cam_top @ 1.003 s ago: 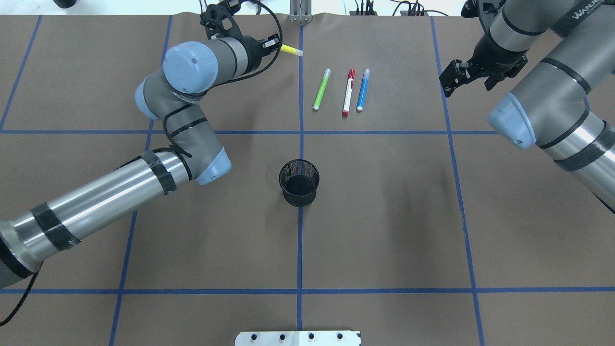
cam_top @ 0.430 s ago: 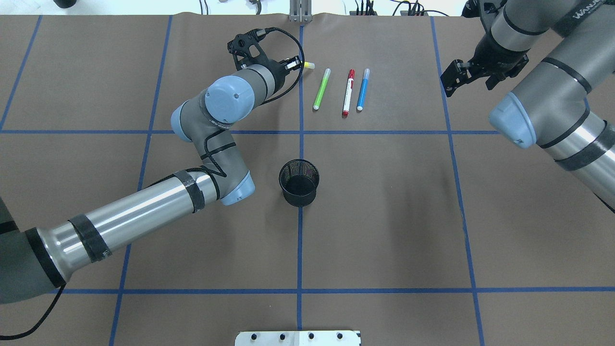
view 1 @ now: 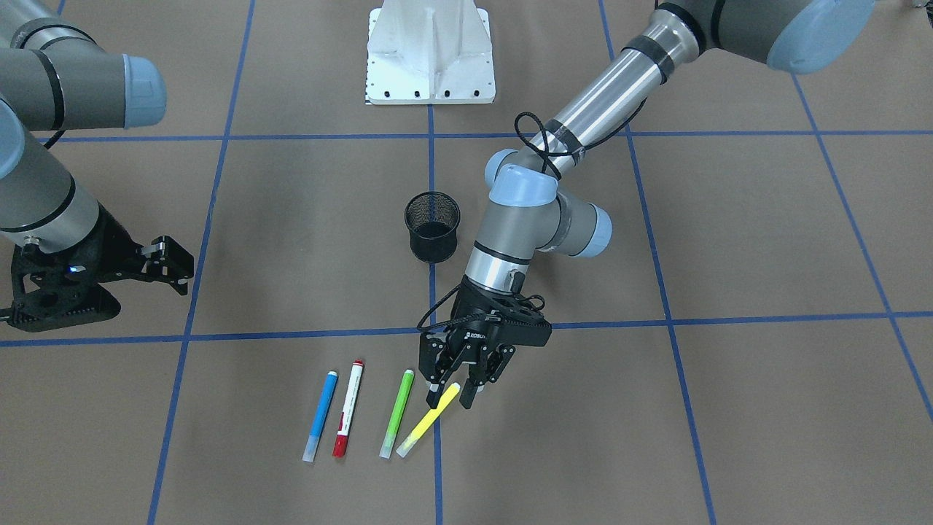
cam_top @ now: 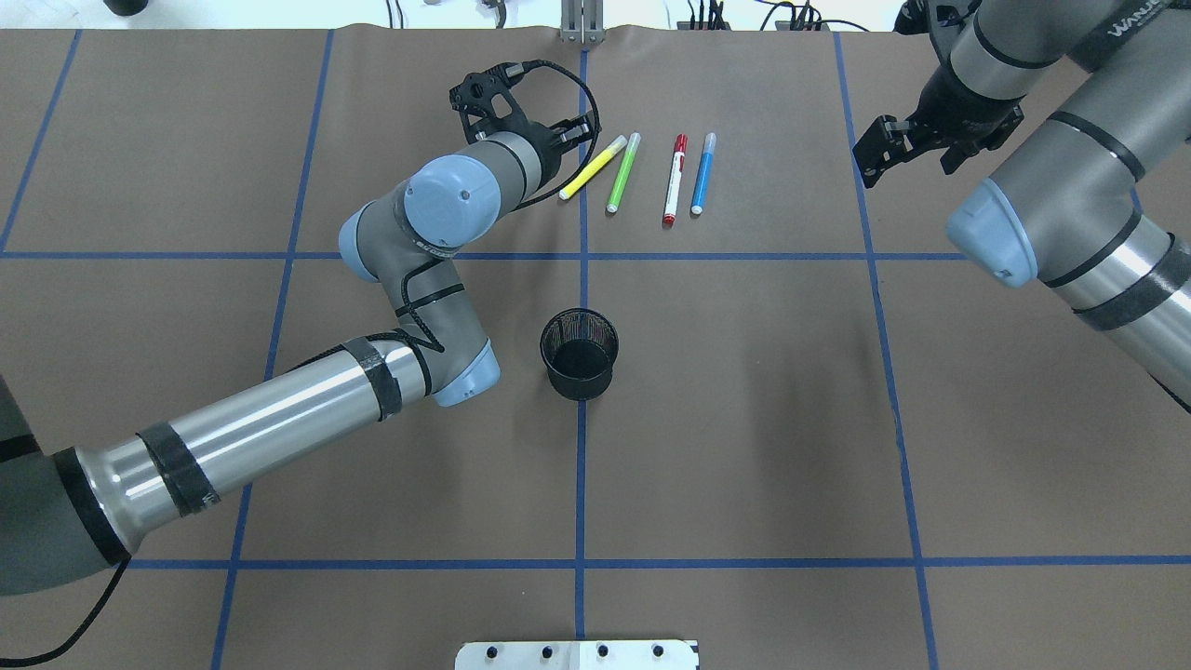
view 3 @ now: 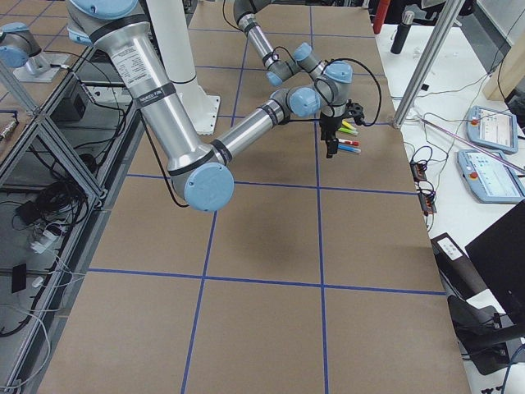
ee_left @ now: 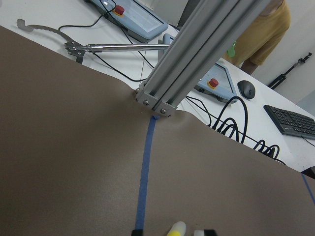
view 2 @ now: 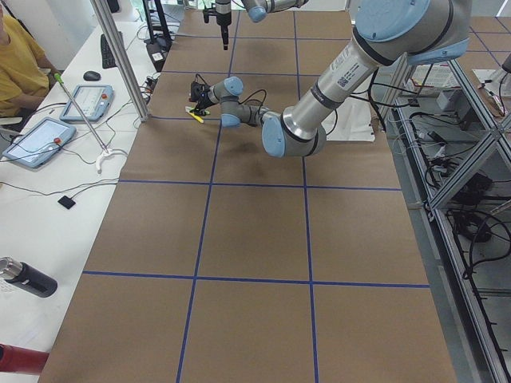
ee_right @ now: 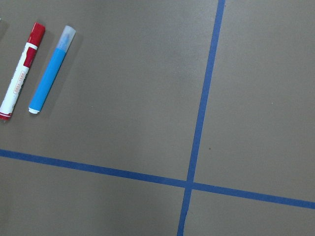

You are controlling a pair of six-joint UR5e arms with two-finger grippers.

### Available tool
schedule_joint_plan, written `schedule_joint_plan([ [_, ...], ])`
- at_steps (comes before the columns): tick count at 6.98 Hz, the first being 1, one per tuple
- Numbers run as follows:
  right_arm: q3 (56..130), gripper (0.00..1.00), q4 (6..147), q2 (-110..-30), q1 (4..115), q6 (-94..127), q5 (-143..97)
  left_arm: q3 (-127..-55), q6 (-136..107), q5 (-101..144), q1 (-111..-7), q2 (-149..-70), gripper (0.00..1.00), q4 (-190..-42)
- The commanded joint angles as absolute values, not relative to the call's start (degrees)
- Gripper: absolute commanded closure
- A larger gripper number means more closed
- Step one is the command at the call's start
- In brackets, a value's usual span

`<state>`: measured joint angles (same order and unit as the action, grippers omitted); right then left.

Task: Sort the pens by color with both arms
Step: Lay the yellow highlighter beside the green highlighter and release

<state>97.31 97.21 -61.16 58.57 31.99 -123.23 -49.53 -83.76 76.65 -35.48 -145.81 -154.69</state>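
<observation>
Four pens lie in a row at the table's far side. The blue pen (cam_top: 703, 174) (view 1: 321, 415) and the red-capped white pen (cam_top: 674, 181) (view 1: 348, 408) also show in the right wrist view, blue (ee_right: 49, 73), red (ee_right: 22, 71). The lime green pen (cam_top: 623, 174) (view 1: 397, 413) lies beside them. The yellow pen (cam_top: 592, 168) (view 1: 426, 423) lies slanted, its capped end close to the green pen. My left gripper (view 1: 452, 399) (cam_top: 574, 132) hovers open just over the yellow pen's robot-side end. My right gripper (cam_top: 867, 167) (view 1: 173, 266) is open and empty, off to the right of the row.
A black mesh cup (cam_top: 580, 354) (view 1: 432, 226) stands upright at the table's middle, near the left arm's elbow. The white base pedestal (view 1: 430, 51) is at the robot's edge. Blue tape lines cross the brown table cover.
My left arm swung right and down to the pen row with the yellow pen. The pen now lies on the table beside the green one, let go. The right arm has not moved.
</observation>
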Motion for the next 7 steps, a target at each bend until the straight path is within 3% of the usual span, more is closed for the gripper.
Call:
schedule_joint_plan([
  [1, 97.21, 0.01, 97.21, -61.00, 58.62, 32.08, -123.22, -50.97, -83.76, 76.81, -34.90, -145.02, 0.00, -154.60],
  [3, 97.21, 0.01, 97.21, -61.00, 59.06, 32.08, -123.22, -52.81, -81.67, 79.17, -35.07, -144.93, 0.00, -152.77],
  [7, 97.12, 0.00, 97.29, -63.88, 64.22, 25.00, -125.76, -82.18, -67.71, 97.94, -40.66, -134.42, 0.00, -116.44],
])
